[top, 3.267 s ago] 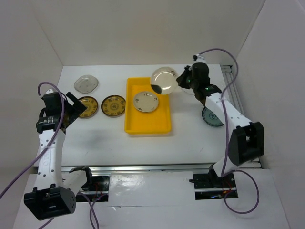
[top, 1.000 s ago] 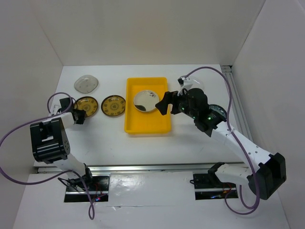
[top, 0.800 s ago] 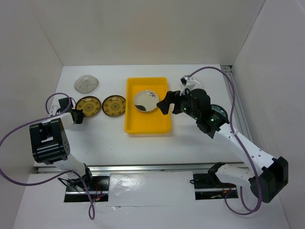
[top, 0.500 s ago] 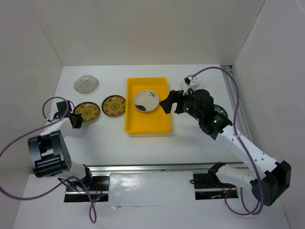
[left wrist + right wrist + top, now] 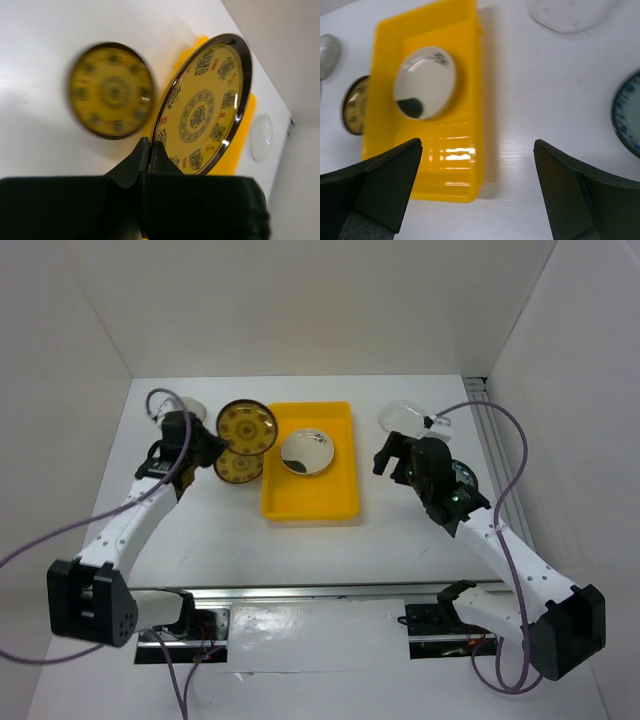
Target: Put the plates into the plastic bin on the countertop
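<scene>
Pinches a yellow-and-brown plate in the left gripper, just left of the yellow bin; holds the right gripper spread wide, right of it.

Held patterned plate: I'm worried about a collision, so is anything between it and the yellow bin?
Nothing visible. The patterned plate, pinched in the left gripper, hangs beside the left rim of the bin; two stacked cream plates sit in its far half, the near half bare.

Setting was a lab-type robot test cell: white countertop boxed by white walls, aluminium mounting rail, purple cables.
</scene>
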You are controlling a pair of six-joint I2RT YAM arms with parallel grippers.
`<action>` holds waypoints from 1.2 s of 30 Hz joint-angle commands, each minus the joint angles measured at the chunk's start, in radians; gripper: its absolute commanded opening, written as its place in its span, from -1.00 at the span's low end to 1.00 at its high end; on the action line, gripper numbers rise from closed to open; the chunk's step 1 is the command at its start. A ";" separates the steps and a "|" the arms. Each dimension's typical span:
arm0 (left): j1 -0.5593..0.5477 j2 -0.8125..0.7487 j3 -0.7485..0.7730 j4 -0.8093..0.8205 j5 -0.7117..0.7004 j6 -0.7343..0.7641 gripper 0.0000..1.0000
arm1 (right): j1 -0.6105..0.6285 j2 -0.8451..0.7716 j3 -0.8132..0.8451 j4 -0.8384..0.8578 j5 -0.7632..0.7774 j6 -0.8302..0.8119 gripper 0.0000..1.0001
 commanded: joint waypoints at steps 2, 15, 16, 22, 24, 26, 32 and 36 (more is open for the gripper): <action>-0.149 0.217 0.192 0.104 0.127 0.168 -1.00 | -0.158 -0.081 -0.159 -0.035 0.063 0.151 1.00; -0.282 0.711 0.523 0.040 0.159 0.225 -1.00 | -0.376 -0.621 -0.489 -0.253 0.312 0.458 1.00; -0.282 0.732 0.554 0.026 0.144 0.213 -1.00 | -0.376 -0.621 -0.489 -0.253 0.323 0.458 1.00; -0.291 0.789 0.579 -0.011 0.135 0.182 -0.32 | -0.407 -0.505 -0.423 -0.296 0.301 0.468 1.00; -0.300 0.767 0.568 -0.026 0.125 0.182 -0.02 | -0.407 -0.505 -0.423 -0.296 0.301 0.477 1.00; -0.300 0.737 0.551 -0.035 0.104 0.182 0.50 | -0.407 -0.505 -0.423 -0.278 0.301 0.477 1.00; -0.331 0.537 0.439 -0.044 0.066 0.173 1.00 | -0.435 -0.310 -0.470 -0.137 0.202 0.488 1.00; -0.341 0.402 0.385 -0.053 0.053 0.198 1.00 | -0.453 -0.298 -0.542 0.052 0.193 0.468 0.98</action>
